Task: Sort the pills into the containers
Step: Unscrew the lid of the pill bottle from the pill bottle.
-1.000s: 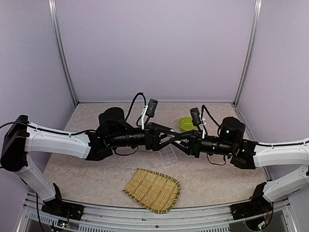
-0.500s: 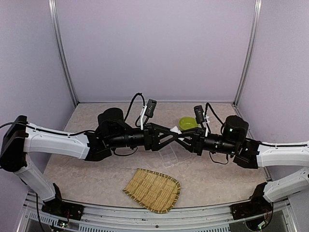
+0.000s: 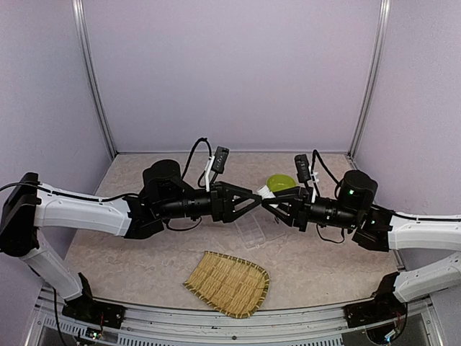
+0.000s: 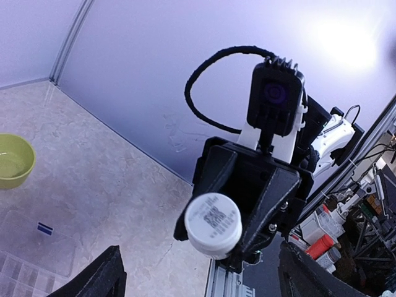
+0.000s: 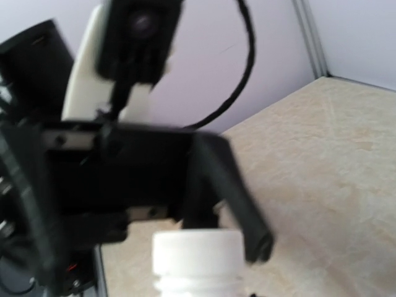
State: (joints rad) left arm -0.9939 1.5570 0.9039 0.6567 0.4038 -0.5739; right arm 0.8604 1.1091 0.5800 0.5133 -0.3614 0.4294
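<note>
Containers (image 3: 253,232), flat clear plastic, small compartments, round white bottle (image 4: 213,224), woven tray (image 3: 229,282)

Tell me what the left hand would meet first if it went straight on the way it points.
Probably the white bottle, cap toward the left hand, gripped in the right hand; how far off is unclear.

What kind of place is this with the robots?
Probably a robot lab booth: a left arm and right arm bolted to one table, plain purple walls, metal posts at the corners.
</note>
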